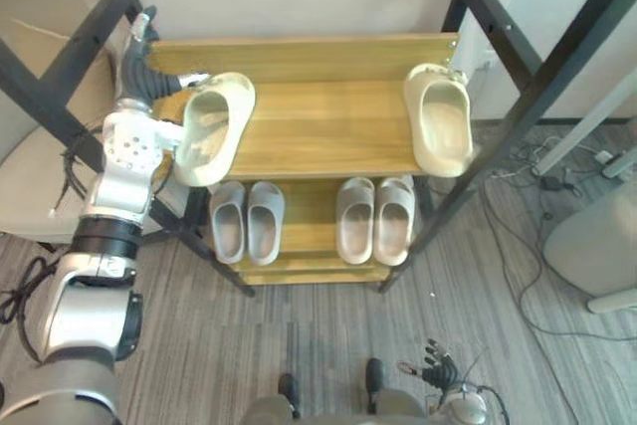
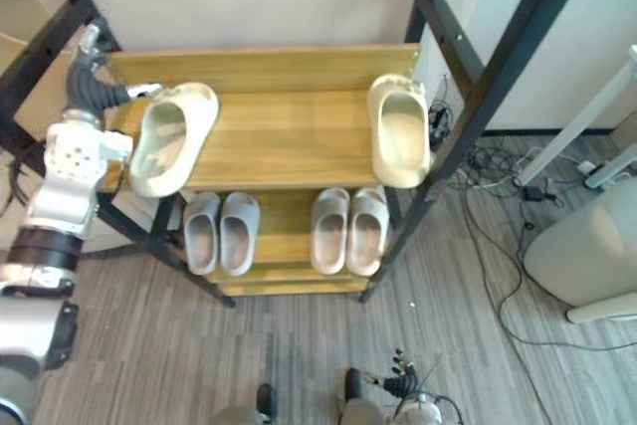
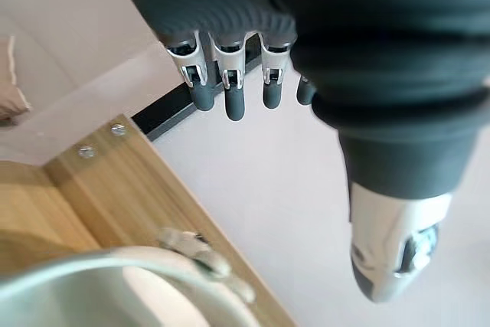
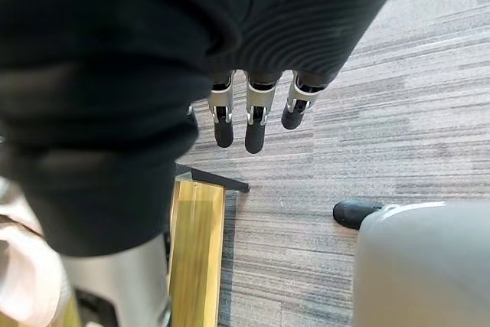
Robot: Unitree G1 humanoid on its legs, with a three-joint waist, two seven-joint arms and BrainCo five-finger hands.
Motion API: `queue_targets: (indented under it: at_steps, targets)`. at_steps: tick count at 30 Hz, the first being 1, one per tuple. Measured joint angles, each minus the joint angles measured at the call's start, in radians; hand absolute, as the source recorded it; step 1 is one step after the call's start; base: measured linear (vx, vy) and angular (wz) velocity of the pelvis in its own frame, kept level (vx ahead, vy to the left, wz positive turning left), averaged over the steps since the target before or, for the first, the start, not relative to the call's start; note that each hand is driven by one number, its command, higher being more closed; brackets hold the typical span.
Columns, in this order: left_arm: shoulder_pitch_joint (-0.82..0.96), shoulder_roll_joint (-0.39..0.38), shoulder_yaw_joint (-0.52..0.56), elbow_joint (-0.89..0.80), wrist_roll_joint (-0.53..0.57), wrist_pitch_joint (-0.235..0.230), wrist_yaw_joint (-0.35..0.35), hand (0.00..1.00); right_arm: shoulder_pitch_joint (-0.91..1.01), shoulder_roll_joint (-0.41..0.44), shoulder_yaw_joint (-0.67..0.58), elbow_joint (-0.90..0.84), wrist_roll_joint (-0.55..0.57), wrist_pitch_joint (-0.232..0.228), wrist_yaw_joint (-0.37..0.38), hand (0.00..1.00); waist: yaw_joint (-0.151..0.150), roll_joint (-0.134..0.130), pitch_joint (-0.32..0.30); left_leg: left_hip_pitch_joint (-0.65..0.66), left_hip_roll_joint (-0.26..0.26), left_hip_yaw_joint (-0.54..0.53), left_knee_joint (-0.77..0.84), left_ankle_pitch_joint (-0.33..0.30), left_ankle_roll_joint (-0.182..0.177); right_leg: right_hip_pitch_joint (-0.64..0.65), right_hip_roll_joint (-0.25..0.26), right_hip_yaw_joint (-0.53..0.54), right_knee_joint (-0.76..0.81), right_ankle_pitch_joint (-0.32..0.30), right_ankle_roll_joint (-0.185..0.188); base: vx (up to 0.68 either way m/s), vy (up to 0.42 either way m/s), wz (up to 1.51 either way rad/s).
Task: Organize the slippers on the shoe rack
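Note:
A wooden shoe rack (image 1: 328, 136) stands before me. On its top shelf lie two cream slippers. The left slipper (image 1: 211, 126) sits slanted at the shelf's left end, its heel past the front edge. The right slipper (image 1: 441, 121) lies at the right end, its heel also over the edge. My left hand (image 1: 142, 57) is raised at the shelf's back left corner, just beside the left slipper's toe. Its fingers (image 3: 233, 89) are straight and hold nothing, with the slipper's rim (image 3: 115, 266) below them. My right hand (image 1: 436, 367) hangs low over the floor, fingers (image 4: 256, 124) relaxed.
On the lower shelf stand a grey pair (image 1: 246, 221) and a beige pair (image 1: 375, 218). Black metal frame bars (image 1: 542, 77) rise on both sides of the rack. Cables (image 1: 528, 161) and a grey rounded object (image 1: 592, 241) lie on the floor to the right.

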Motion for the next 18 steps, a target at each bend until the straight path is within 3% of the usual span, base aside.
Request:
queue_targets:
  at_steps: [18]
  targets:
    - [-0.002,0.048,0.016,0.040,0.238,0.039,0.000,0.00,-0.008,0.002,0.000,-0.042,0.008,-0.021,0.001,0.00,0.004,-0.018,0.020,-0.066,0.047,0.029,0.118,-0.058,-0.015,-0.034,0.032,0.017,0.021,0.000,-0.009,0.00,-0.007,-0.04]
